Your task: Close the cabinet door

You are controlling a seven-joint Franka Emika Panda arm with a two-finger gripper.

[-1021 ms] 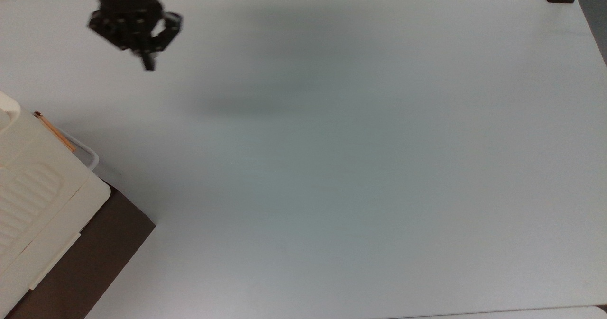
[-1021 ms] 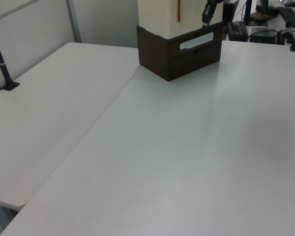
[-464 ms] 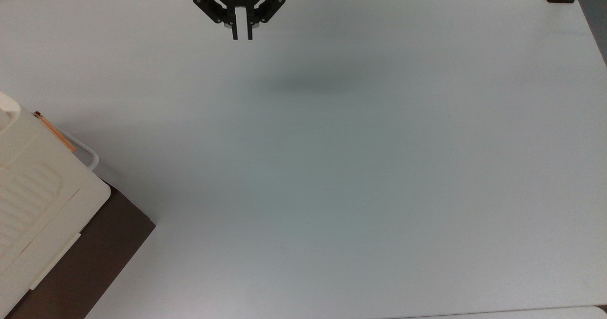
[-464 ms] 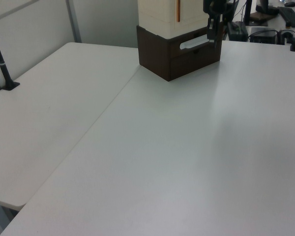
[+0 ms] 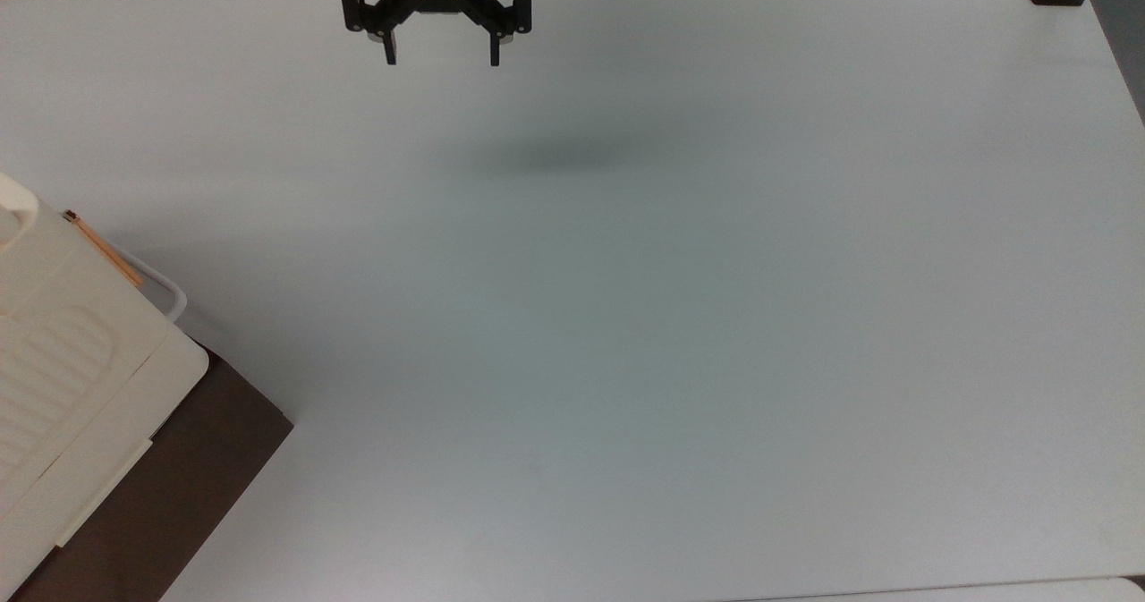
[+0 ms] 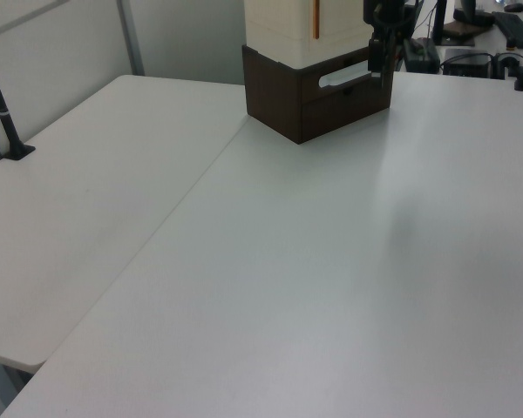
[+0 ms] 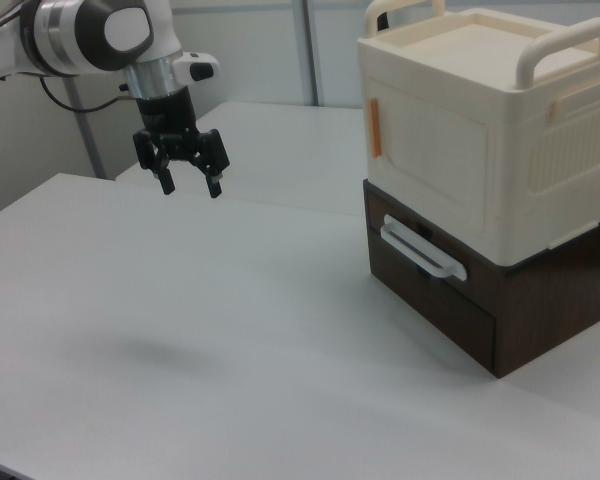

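**Open hand hangs far from the cabinet door**

The door (image 7: 432,150) is the cream front panel of the cabinet (image 7: 500,120), which sits on a dark brown drawer unit (image 7: 460,300) at the right view's right. The door lies flush with the cabinet's front face; an orange-brown strip (image 7: 375,127) runs down its edge nearest the hand. In the top view the strip (image 5: 103,249) shows as a thin slanted line at the cabinet's corner, at the top view's lower left. In the left view it stands upright (image 6: 315,19) on the cabinet front at the top of the frame.

The hand (image 7: 190,187) hangs in the air above the counter (image 7: 180,330), well apart from the door, toward the right view's left. In the top view it (image 5: 441,52) sits by the counter's far edge, well to the upper right of the cabinet. Its fingers (image 7: 216,186) are spread wide, pointing down, holding nothing and touching nothing. Its shadow (image 5: 555,155) falls on the bare counter below.

A white handle (image 7: 425,252) sticks out from the drawer unit's upper drawer, just below the door. Two rounded cream handles (image 7: 565,45) arch over the cabinet's top. Between the hand and the door there is open counter with nothing standing on it. In the left view the hand (image 6: 379,52) appears at the cabinet's right end, its fingers in front of the drawer unit.
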